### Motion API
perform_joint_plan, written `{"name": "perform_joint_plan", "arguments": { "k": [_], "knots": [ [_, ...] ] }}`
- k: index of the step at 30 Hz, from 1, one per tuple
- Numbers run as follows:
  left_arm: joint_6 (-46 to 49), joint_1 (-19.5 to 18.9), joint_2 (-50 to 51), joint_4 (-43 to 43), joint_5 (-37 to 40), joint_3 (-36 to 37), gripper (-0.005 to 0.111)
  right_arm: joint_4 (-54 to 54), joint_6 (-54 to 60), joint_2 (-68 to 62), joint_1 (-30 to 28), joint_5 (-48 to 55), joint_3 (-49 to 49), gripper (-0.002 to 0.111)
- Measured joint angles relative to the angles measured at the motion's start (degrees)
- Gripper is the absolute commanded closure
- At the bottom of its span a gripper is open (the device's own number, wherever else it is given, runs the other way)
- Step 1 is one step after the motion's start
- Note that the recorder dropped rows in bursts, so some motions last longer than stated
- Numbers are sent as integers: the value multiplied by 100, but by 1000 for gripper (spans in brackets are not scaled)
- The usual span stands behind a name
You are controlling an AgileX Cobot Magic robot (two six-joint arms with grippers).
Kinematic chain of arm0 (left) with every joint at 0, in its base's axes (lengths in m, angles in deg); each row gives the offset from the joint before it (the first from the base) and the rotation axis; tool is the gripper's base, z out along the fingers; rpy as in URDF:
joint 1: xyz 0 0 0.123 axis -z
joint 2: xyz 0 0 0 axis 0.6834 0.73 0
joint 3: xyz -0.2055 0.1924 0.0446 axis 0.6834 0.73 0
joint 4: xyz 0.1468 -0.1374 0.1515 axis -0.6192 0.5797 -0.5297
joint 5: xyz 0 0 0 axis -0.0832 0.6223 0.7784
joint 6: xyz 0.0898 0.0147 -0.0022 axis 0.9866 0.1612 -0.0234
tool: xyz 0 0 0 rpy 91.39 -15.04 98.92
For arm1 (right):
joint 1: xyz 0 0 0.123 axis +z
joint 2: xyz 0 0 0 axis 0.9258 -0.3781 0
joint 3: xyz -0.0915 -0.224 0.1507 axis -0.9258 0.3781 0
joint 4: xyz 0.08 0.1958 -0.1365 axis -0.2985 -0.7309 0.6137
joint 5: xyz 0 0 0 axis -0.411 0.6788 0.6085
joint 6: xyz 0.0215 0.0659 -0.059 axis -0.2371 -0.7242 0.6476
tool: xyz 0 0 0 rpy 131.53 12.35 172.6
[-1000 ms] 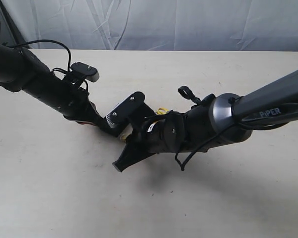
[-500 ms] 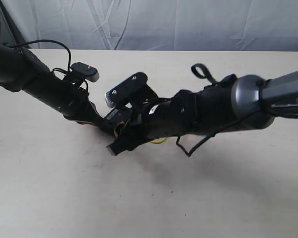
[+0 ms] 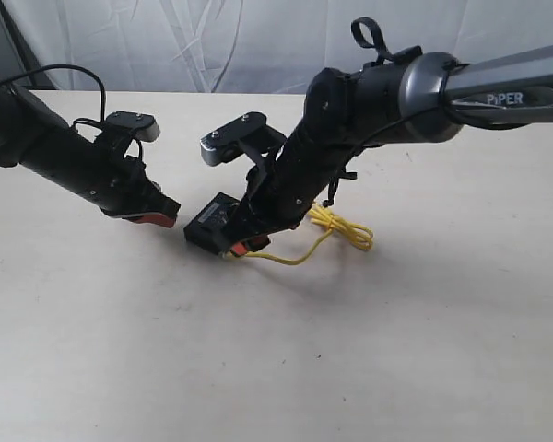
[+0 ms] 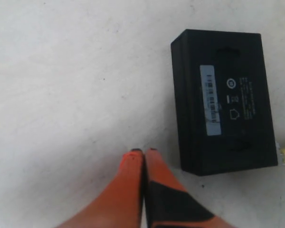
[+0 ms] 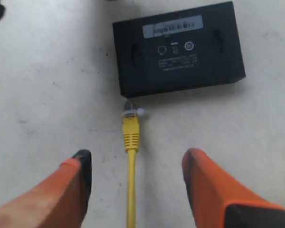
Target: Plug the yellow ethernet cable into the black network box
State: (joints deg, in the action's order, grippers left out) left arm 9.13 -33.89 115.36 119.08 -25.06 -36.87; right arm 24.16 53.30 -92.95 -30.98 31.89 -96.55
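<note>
The box (image 3: 209,221) lies label-up on the table (image 3: 424,350) just left of centre. The cable (image 3: 300,255) runs from its near edge rightward to a bundled loop (image 3: 343,227). In the right wrist view the clear plug (image 5: 129,112) meets the box's side wall near a corner; I cannot tell whether it is latched. The right gripper (image 5: 137,159) hangs wide, straddling the cable and touching nothing. The left gripper (image 4: 142,159) is pressed together, empty, just left of the box. The box looks light and smooth, likely to slide under a push, so brace the side opposite the plug. The cable is limp; pinch the stiffer yellow boot (image 5: 131,135) behind the plug.
</note>
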Motion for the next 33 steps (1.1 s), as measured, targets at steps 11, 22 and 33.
{"name": "perform_joint_plan", "arguments": {
  "k": [11,22,33],
  "knots": [
    [0,0,0,0,15,0,107,929,-94,-353,405,-162,-222,57],
    [0,0,0,0,15,0,107,1180,-259,-478,405,-453,-222,60],
    [0,0,0,0,15,0,107,1202,-282,-616,405,-404,-222,108]
  ]
}}
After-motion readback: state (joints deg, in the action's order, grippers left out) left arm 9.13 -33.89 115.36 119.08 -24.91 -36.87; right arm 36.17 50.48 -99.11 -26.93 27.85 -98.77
